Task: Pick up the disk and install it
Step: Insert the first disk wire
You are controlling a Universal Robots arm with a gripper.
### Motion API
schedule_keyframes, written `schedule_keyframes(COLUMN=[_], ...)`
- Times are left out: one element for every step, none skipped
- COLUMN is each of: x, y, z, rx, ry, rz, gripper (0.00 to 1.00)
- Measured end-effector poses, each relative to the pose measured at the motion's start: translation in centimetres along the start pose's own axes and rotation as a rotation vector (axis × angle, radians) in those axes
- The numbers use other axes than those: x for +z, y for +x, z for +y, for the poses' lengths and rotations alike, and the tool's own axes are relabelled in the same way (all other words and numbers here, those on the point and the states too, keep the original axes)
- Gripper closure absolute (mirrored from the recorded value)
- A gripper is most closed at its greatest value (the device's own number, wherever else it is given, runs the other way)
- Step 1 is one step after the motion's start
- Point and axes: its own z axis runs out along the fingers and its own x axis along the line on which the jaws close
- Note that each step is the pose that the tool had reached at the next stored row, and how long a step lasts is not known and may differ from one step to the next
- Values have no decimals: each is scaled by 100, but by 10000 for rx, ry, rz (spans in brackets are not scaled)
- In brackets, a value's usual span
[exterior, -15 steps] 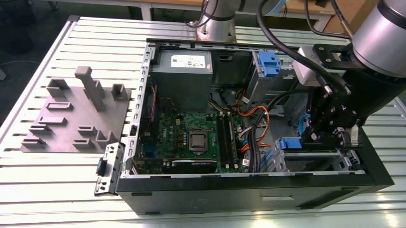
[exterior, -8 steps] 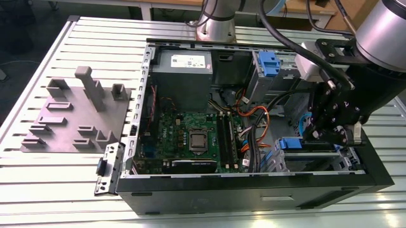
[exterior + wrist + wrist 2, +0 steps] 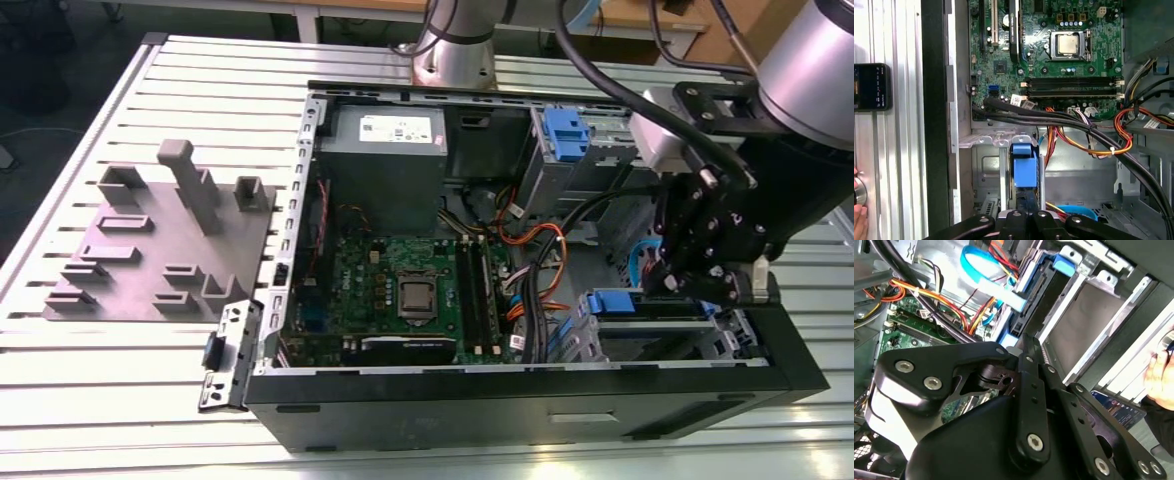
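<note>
The disk (image 3: 611, 302) sits in the drive bay at the case's front corner, on the exterior view's right, its blue carrier end facing the motherboard. In the first wrist view the disk (image 3: 1025, 167) stands on edge in the bay slot, and its dark edge runs back beneath my closed fingers. My gripper (image 3: 705, 290) hangs directly over that bay and is shut just above the disk's rear edge (image 3: 1027, 216). In the second wrist view the black fingers (image 3: 1029, 385) point at the disk's dark, blue-trimmed side (image 3: 1026, 310).
The open computer case (image 3: 534, 395) holds the motherboard (image 3: 400, 290), cable bundles (image 3: 541, 270) and a second blue carrier (image 3: 566, 135) in the upper bay. A grey fixture plate (image 3: 160, 240) with posts lies at the exterior view's left. A person's hand (image 3: 1159, 372) rests beside the case.
</note>
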Motion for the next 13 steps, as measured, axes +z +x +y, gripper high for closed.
schedule_keyframes(x=[0, 0, 1, 1, 2, 2, 2, 2, 3, 3, 4, 4, 4], y=[-1, -2, -4, -5, -6, -7, -9, -10, -12, -13, -15, -16, -18], z=[-20, -44, -67, -89, -113, -139, -167, -195, -225, -252, -279, -308, -336], rx=[0, 0, 0, -1, 0, 0, 1, 0, 0, 0, -1, 0, 0], ry=[0, 0, 0, 0, 0, 0, 0, 0, 0, 0, 0, 0, 0], rz=[1, 1, 0, 0, -1, 0, 0, 0, 0, 0, 0, 0, 0], gripper=[89, 89, 89, 89, 89, 89, 89, 89, 89, 89, 89, 89, 89])
